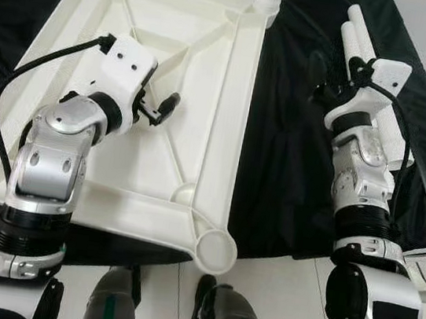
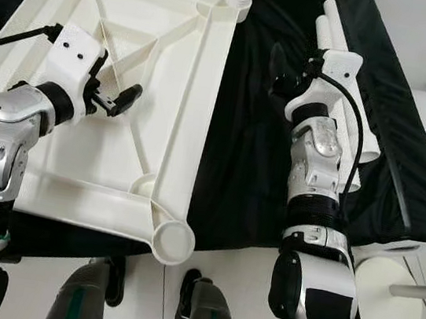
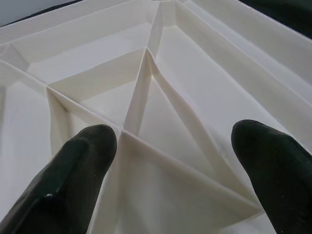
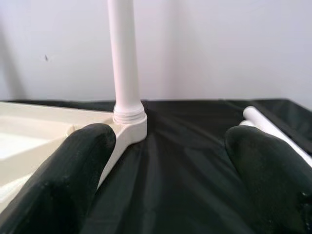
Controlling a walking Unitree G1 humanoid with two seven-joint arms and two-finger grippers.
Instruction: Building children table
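The left gripper [image 3: 170,161], fingers spread and holding nothing, hovers over the ribbed underside of the upturned white plastic tabletop [image 1: 209,72] lying on the black cloth [image 1: 292,163]. At its three o'clock the right gripper [image 4: 168,165], likewise spread and empty, hangs above the cloth. A white plastic leg [image 4: 124,58] stands upright in the tabletop's one o'clock corner socket; loose white tube legs [image 2: 349,91] lie beside the right arm.

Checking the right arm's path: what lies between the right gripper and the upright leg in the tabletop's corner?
Only bare black cloth, by the right wrist view, between the open right gripper and the leg.
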